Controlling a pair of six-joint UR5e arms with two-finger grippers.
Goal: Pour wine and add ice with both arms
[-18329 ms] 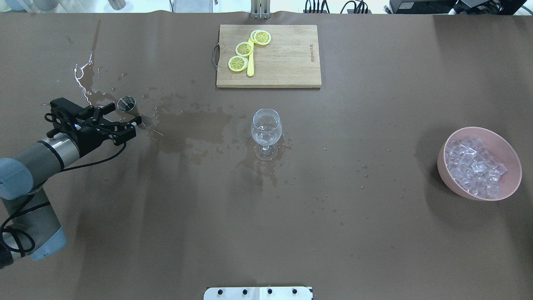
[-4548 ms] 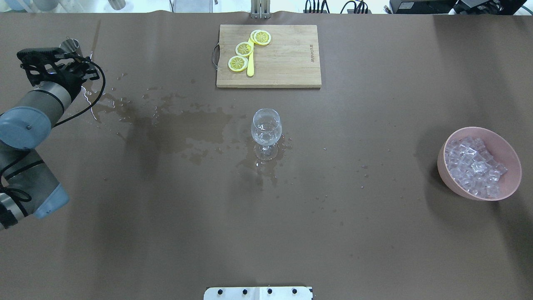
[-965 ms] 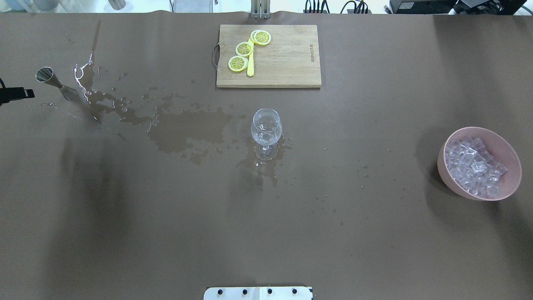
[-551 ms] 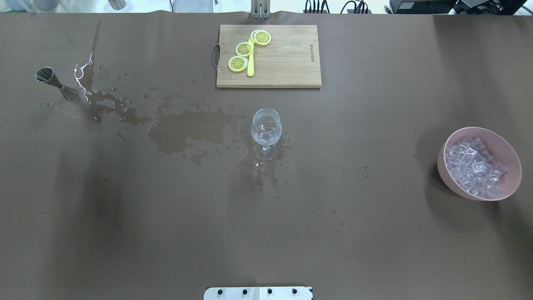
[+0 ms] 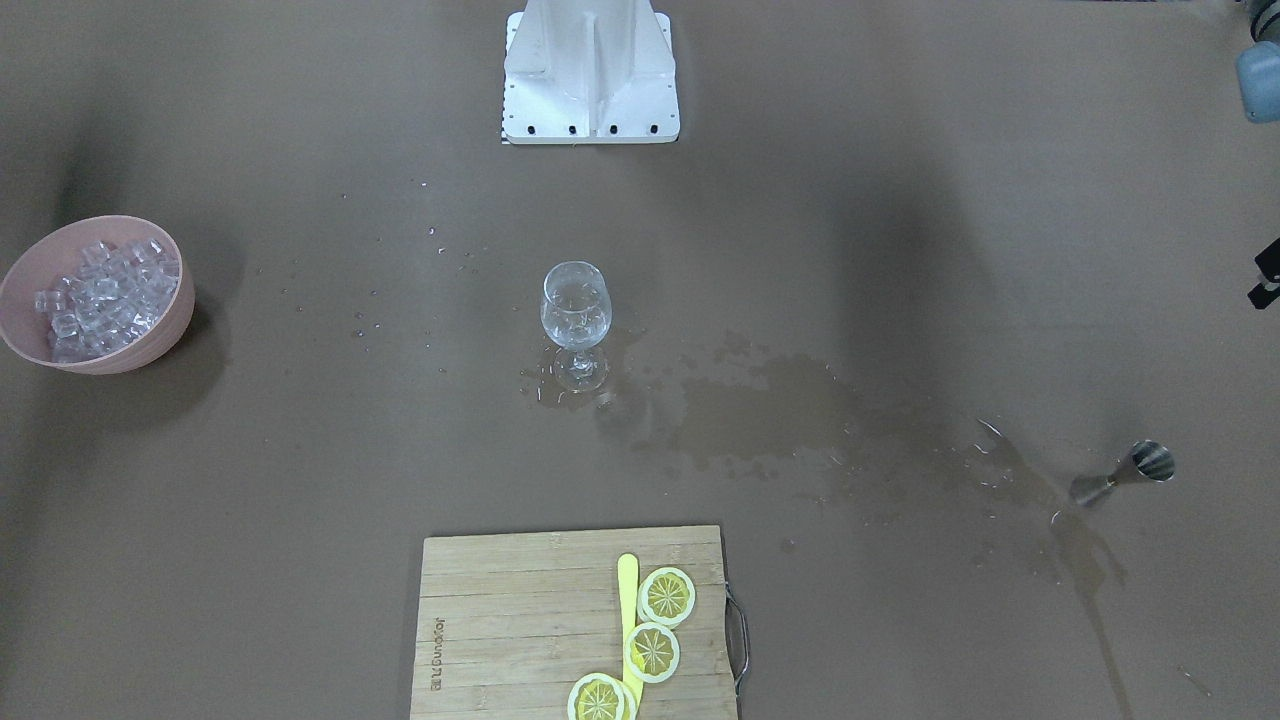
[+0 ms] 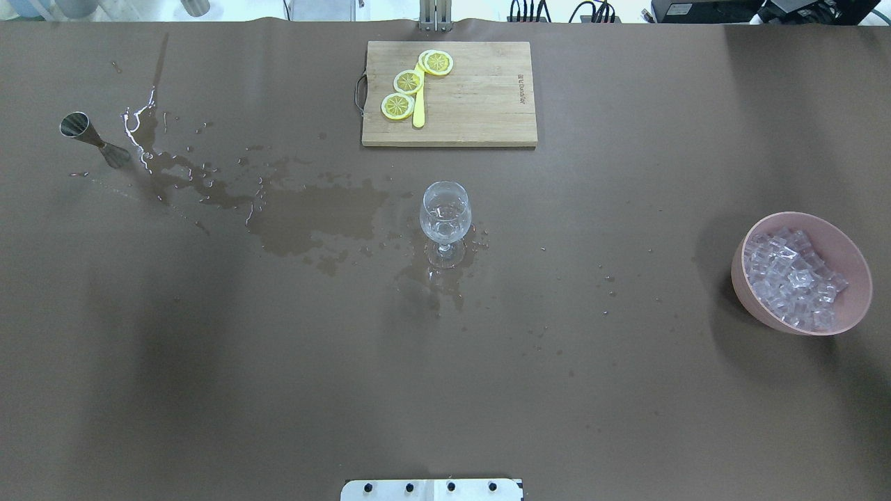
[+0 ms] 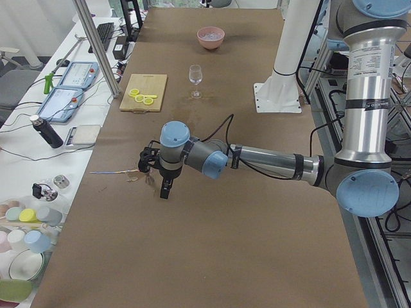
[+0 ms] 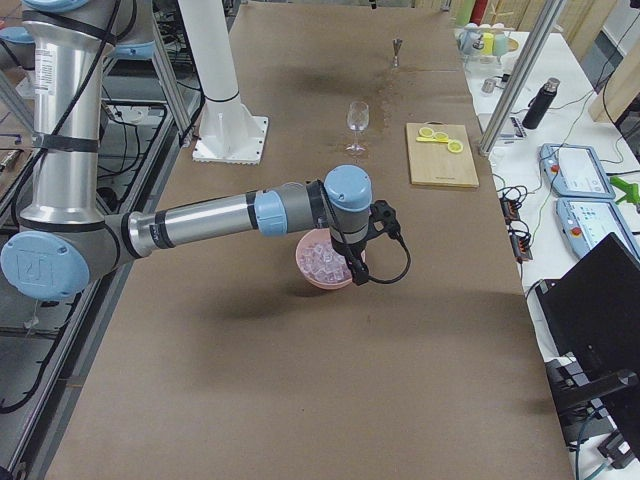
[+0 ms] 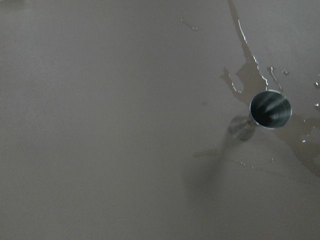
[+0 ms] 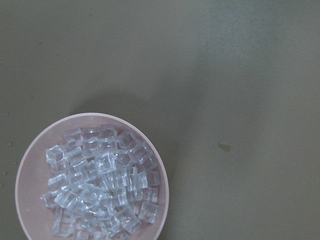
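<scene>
The ice [image 6: 793,289] lies heaped in a pink bowl [image 6: 742,296], well off to the robot's right of the stemmed glass [image 6: 445,212]. None of it shows in the glass. In the right-side view the right pincer [image 8: 355,272] hangs over the bowl at the end of the right arm [image 8: 200,222]. How far it gapes I cannot tell, but it holds nothing.

Between glass and bowl the counter [image 6: 626,390] is bare but for scattered droplets. Bare counter also runs from the glass back to the white base [image 6: 431,489].

A wet spill [image 6: 313,219] spreads from the foot of the glass toward the robot's left, reaching close to a metal jigger [image 6: 94,140] that stands upright well away from the glass. The left pincer [image 7: 165,190] points down on that side, on the left arm [image 7: 270,160]; it is open, though how far cannot be judged either.

Beyond the glass a wooden cutting board [image 6: 480,104] carries lemon slices [image 6: 408,81], its far edge near the counter's far edge.
</scene>
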